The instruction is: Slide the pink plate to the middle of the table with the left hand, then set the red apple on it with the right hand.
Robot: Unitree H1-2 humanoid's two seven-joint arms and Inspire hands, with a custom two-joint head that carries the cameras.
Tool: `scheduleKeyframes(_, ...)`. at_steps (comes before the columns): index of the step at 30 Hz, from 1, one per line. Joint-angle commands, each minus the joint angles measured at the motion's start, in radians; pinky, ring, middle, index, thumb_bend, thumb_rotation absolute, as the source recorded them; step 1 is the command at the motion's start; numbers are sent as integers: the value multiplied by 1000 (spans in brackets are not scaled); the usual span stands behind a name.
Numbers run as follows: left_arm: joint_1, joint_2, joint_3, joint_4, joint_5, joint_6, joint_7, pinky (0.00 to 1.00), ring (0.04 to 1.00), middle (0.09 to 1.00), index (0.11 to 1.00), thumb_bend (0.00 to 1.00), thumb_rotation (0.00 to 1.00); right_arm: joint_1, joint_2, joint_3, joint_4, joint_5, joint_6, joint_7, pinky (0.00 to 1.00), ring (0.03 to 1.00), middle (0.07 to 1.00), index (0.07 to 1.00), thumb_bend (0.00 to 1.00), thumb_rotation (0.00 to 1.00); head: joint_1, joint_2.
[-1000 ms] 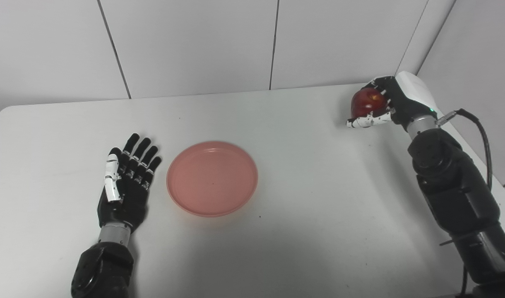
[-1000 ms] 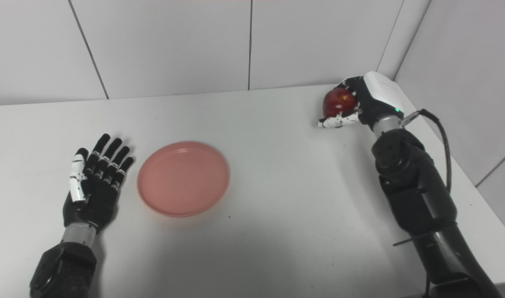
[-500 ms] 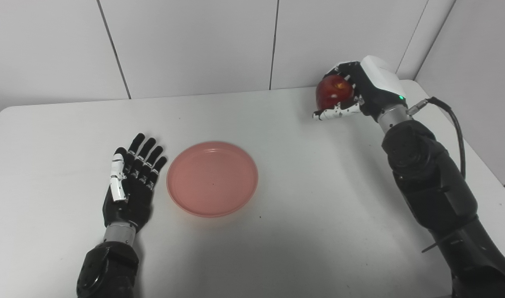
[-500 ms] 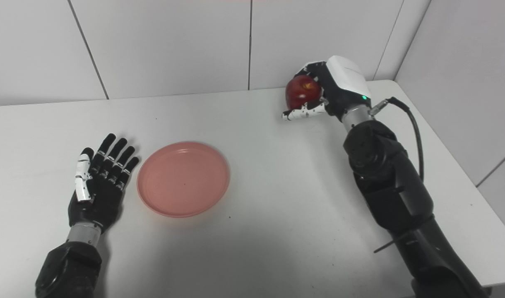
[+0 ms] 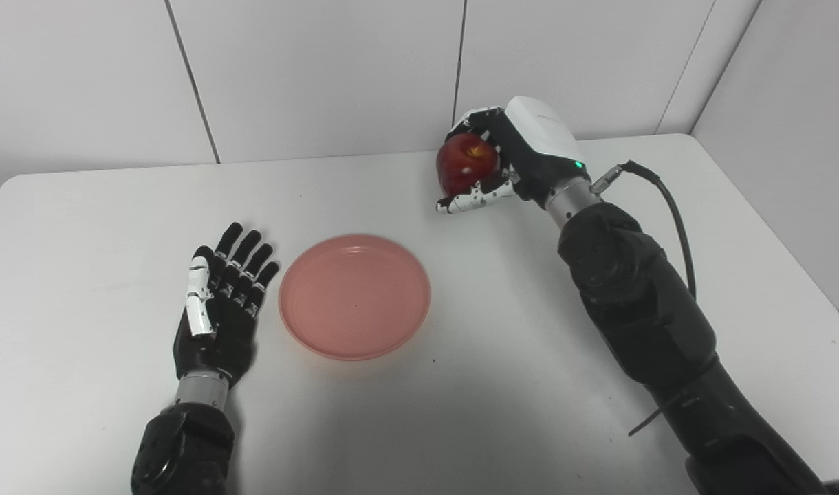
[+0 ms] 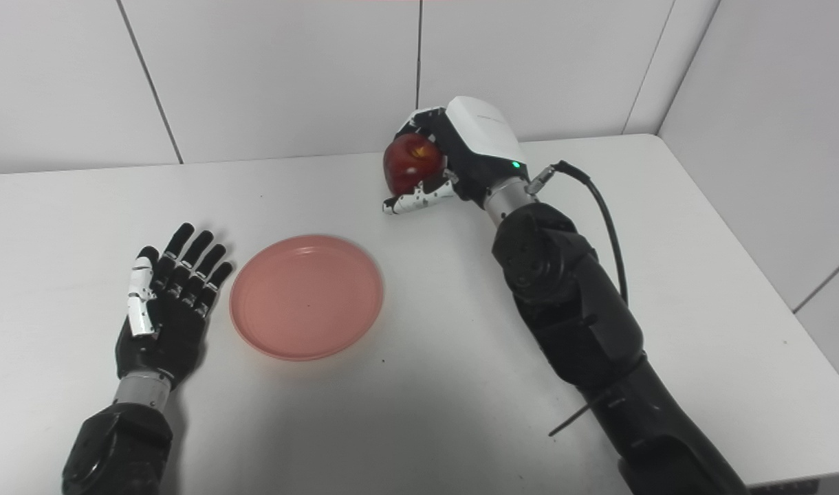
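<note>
Your right robot hand [image 5: 505, 161] has its fingers wrapped around the red apple [image 5: 465, 163], held up off the tabletop [image 5: 516, 330] at about 1 o'clock from the pink plate [image 5: 354, 295]. The plate lies flat near the middle, with your left robot hand [image 5: 221, 306] just beside it at 9 o'clock, palm up, fingers spread, holding nothing. The right eye view shows the tabletop's near right edge; the left eye view shows less of it. The apple's far side is hidden behind the fingers.

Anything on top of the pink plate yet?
Nothing is on the pink plate; its whole inner surface shows bare. The red apple is held in the right hand, above the table behind the plate. The left hand lies open beside it.
</note>
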Motion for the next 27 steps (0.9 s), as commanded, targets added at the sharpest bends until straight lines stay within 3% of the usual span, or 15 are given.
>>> scheduleKeyframes(1, -22, -14, -5, -30, -4, -29, -4, 913, 897, 892, 877, 353, 1000, -65, 17, 5, -18, -19, -30, -8, 301, 394, 481, 486, 516, 150, 12, 2)
scheduleKeyframes(9, -22, -23, -7, -32, 6, -34, -1, 908, 895, 890, 872, 348, 1000, -85, 97, 47, 5, -31, -33, -7, 322, 403, 492, 487, 516, 150, 53, 3)
scheduleKeyframes(13, -23, -28, -8, -26, 9, -38, -1, 905, 893, 888, 871, 348, 1000, -91, 126, 65, 26, -29, -50, -9, 239, 326, 420, 487, 514, 146, 79, 6)
scheduleKeyframes(20, -21, -40, -18, -35, 20, -36, 15, 896, 885, 881, 862, 348, 1000, -101, 156, 96, 78, -24, -77, -11, 319, 400, 489, 488, 514, 151, 110, 8)
scheduleKeyframes(27, -22, -47, -22, -33, 33, -45, 24, 891, 880, 876, 859, 344, 1000, -92, 184, 109, 121, -20, -100, -15, 315, 398, 489, 489, 514, 151, 135, 12)
